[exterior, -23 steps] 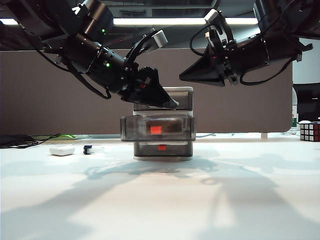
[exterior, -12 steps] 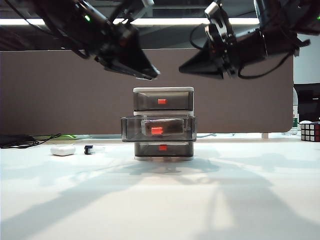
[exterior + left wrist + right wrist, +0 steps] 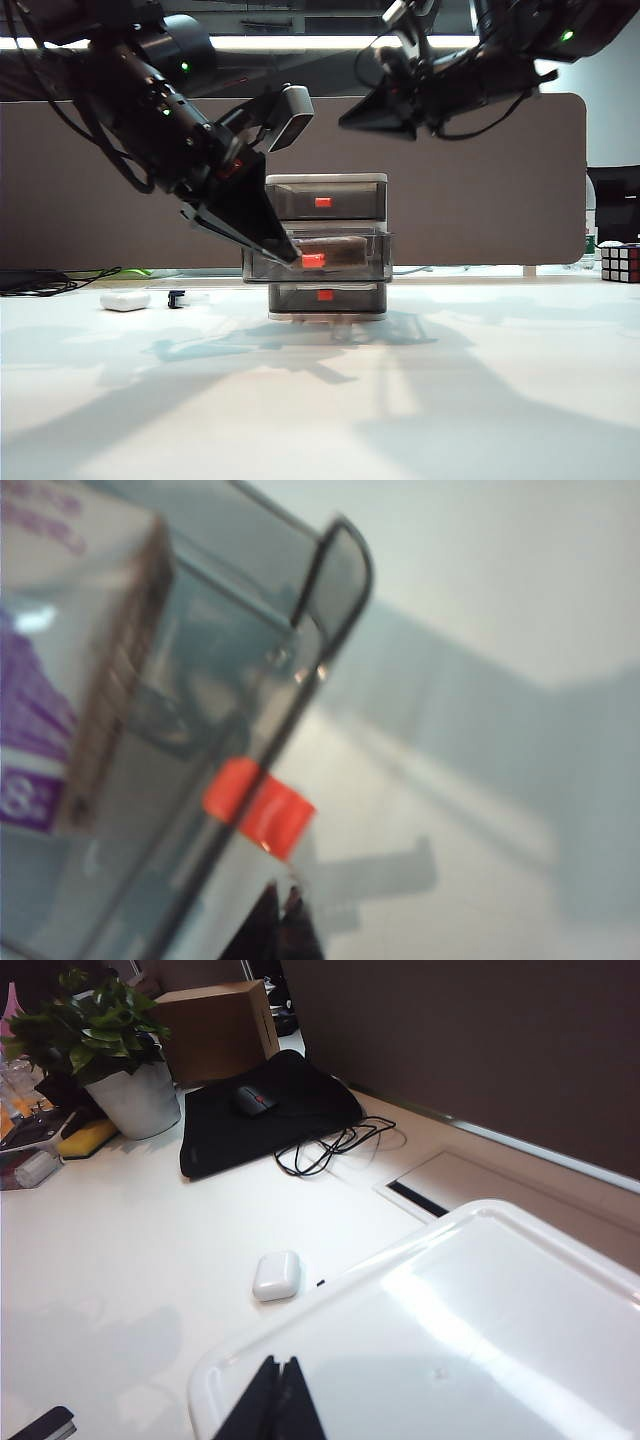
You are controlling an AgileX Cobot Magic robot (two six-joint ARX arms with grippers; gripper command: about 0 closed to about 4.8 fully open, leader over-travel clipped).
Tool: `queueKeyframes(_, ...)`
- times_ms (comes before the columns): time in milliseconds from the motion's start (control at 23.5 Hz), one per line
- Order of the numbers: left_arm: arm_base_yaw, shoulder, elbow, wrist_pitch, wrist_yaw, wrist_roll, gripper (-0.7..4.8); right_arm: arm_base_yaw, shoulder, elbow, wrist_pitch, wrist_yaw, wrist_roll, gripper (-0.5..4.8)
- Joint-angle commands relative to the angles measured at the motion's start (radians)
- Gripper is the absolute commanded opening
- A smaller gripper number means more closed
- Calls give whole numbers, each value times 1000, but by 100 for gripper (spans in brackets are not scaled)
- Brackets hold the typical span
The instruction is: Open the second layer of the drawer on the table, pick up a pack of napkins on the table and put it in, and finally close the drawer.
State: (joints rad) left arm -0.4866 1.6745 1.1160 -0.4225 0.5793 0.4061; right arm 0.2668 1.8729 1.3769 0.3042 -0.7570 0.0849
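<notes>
Having swung down from above, the left gripper [image 3: 287,255], pinched nearly shut, is nosing against the second layer [image 3: 316,256], the pack of napkins [image 3: 60,670] lying just behind it; a glancing push risks skewing the drawer [image 3: 326,246]. The right gripper [image 3: 347,122], closed, is hovering overhead.

— What is the drawer [image 3: 326,245] made of?
— Smoky translucent plastic, glossy, under a smooth pale top [image 3: 480,1330] that catches glare.
— The pack of napkins [image 3: 60,670]?
— Clear shiny film over printed purple-and-white paper.
— The surface [image 3: 320,400]?
— White, smooth, faintly sheened.
— The left gripper [image 3: 285,255]?
— Matt black plastic fingers [image 3: 280,930].
</notes>
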Motion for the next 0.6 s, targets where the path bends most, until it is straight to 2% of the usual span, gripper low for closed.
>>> queueKeyframes(43, 1, 11, 2, 65, -11, -26, -6, 14, 39, 43, -12, -1, -3, -5)
queueKeyframes(298, 1, 26, 2, 135, -46, -49, -6, 19, 103, 73, -29, 13, -2, -5)
queueKeyframes(426, 1, 51, 2, 208, -74, -68, -6, 19, 133, 73, -106, 68, -10, -5)
queueKeyframes(596, 1, 80, 2, 280, -117, -109, -6, 19, 153, 72, -148, 68, -18, -5)
